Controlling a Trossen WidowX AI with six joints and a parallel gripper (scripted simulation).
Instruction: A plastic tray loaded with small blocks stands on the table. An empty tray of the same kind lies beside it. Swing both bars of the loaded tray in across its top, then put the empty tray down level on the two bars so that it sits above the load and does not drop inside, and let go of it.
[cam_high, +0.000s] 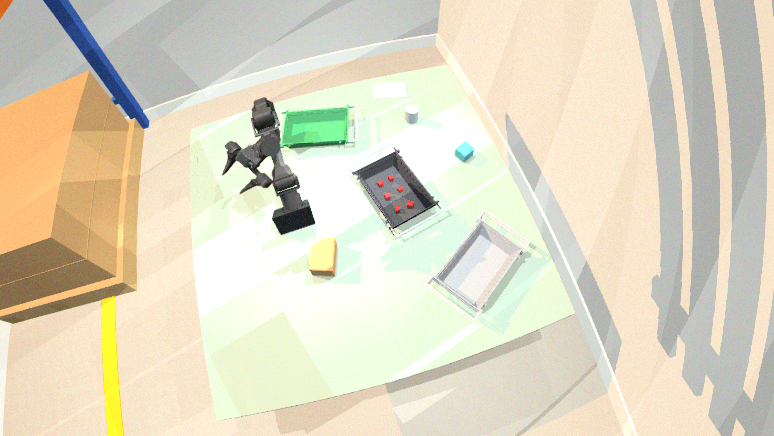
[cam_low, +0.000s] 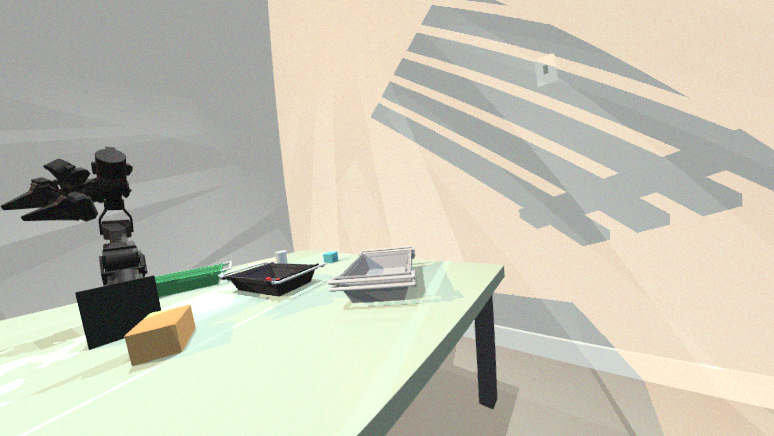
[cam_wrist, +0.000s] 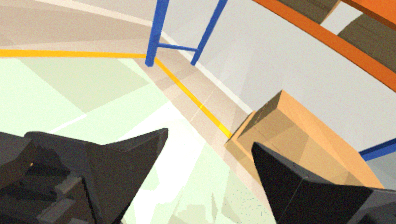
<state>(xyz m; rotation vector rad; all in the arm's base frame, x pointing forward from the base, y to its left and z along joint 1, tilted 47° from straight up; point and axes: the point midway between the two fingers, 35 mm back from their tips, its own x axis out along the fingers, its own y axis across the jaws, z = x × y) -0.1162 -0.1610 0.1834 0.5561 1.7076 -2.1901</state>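
Note:
The loaded tray is black (cam_high: 417, 178) (cam_low: 254, 286) and stands mid-table with several small red blocks (cam_high: 399, 189) (cam_low: 268, 278) on its floor. Its bars stick out past its two ends, the far bar (cam_high: 373, 155) and the near bar (cam_high: 424, 224). A light grey tray (cam_high: 479, 262) (cam_low: 379, 294) stands beside it, empty, its bars also out at the ends. A green tray (cam_high: 316, 128) (cam_low: 189, 278) stands behind, also empty, with a bar out at its right end. My gripper (cam_high: 232, 183) (cam_low: 12, 213) (cam_wrist: 209, 139) is open and empty, high up on the left, away from all trays.
An orange-tan block (cam_high: 323, 255) (cam_low: 162, 333) lies near the arm's black base plate (cam_high: 293, 217) (cam_low: 119, 314). A teal cube (cam_high: 464, 151) (cam_low: 330, 256), a grey cylinder (cam_high: 411, 114) (cam_low: 280, 256) and a white sheet (cam_high: 389, 89) are toward the back. A large cardboard box (cam_high: 43, 178) (cam_wrist: 300, 145) stands beyond the left edge.

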